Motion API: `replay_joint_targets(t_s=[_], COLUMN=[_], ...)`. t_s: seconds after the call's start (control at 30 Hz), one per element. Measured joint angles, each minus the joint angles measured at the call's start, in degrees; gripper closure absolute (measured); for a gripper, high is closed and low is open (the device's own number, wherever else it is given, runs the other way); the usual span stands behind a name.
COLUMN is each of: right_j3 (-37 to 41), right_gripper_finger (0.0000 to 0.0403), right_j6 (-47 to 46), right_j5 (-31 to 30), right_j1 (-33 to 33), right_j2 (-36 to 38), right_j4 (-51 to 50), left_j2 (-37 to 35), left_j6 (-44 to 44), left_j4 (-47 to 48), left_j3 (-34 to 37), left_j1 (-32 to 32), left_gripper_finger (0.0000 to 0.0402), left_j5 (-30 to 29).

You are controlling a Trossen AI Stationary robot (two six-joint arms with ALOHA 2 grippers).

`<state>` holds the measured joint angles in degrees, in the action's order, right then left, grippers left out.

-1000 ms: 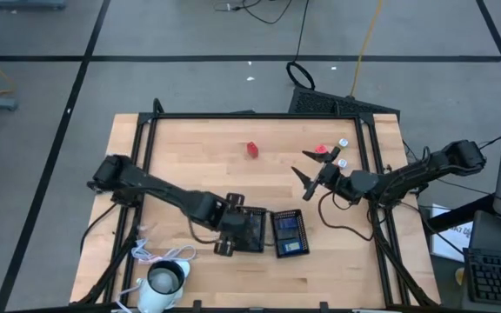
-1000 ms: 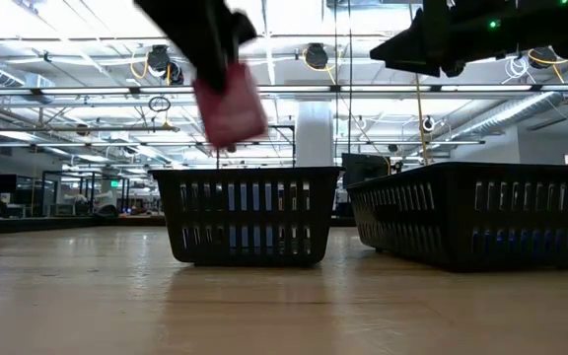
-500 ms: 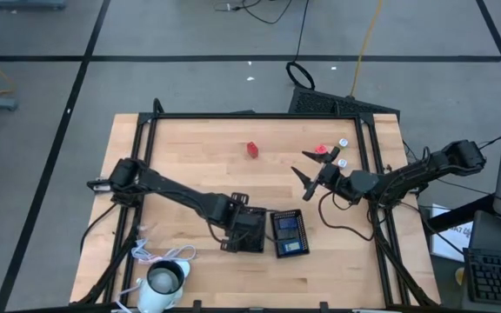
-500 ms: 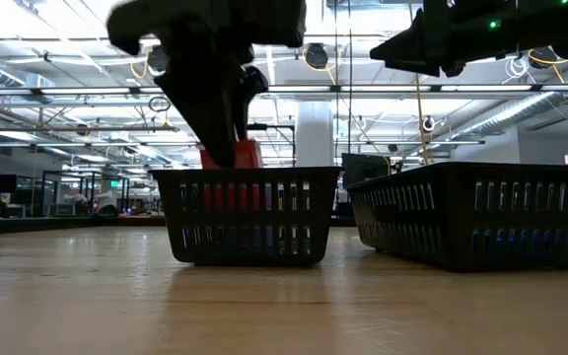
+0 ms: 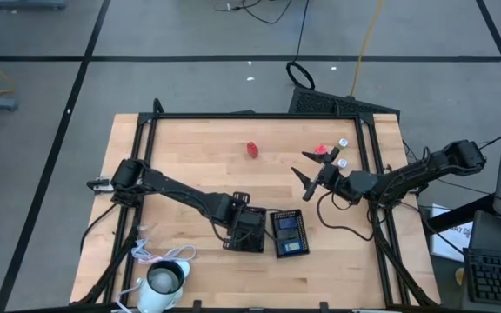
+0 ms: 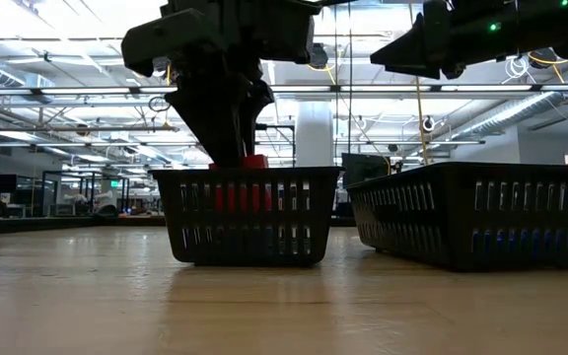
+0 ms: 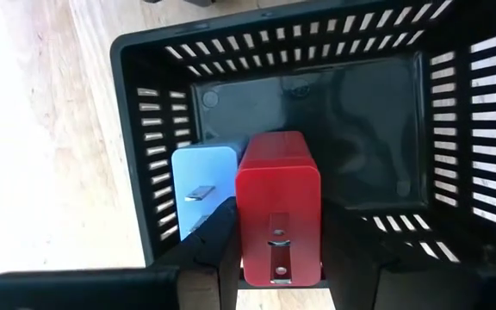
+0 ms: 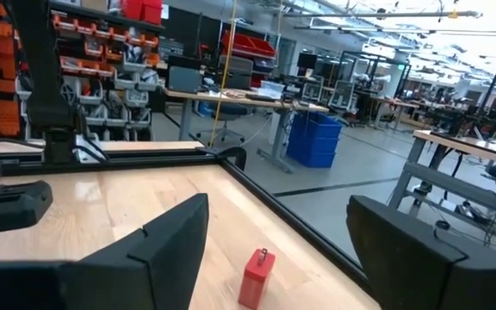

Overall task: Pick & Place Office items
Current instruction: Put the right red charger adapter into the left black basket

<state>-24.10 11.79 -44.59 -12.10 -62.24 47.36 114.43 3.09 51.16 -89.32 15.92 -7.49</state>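
Over on the left, our left gripper is down inside the left tray, jaws clamped on a red block that sits right beside a light blue block already lying in there. The right tray next to it has blue stuff in it too, so we'd say we're maybe halfway. Left out on the desk: another red block mid-desk, then a red piece and two silvery bits near our right gripper, which hovers with jaws apart.
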Motion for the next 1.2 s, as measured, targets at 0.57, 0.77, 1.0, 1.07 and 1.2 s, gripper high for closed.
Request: replay_joint_targets(t_s=[0.57,0.77,1.0,1.07,1.2], right_j3=[0.0,0.0,0.0,0.0,0.0], right_gripper_finger=[0.0143,0.0147,0.0148,0.0147,0.0148], right_j6=[0.0,0.0,-0.2,-0.2,-0.2], right_j5=[-0.1,-0.1,-0.1,-0.1,-0.1], right_j1=[0.0,0.0,0.0,0.0,0.0], right_j2=[0.0,0.0,0.0,0.0,0.0], right_j4=[-0.1,-0.1,-0.6,-1.0,-1.0], left_j2=[0.0,0.6,2.3,2.4,2.4], left_j6=[0.2,0.2,0.2,0.3,1.7], left_j4=[0.2,-0.3,-0.4,-0.5,-0.2], left_j3=[0.0,0.0,0.0,0.0,0.0], left_j1=[-0.2,-0.3,-0.6,-0.6,-0.6], left_gripper_finger=[0.0277,0.0277,0.0279,0.0279,0.0277], left_j5=[1.3,1.4,1.2,0.8,-1.7])
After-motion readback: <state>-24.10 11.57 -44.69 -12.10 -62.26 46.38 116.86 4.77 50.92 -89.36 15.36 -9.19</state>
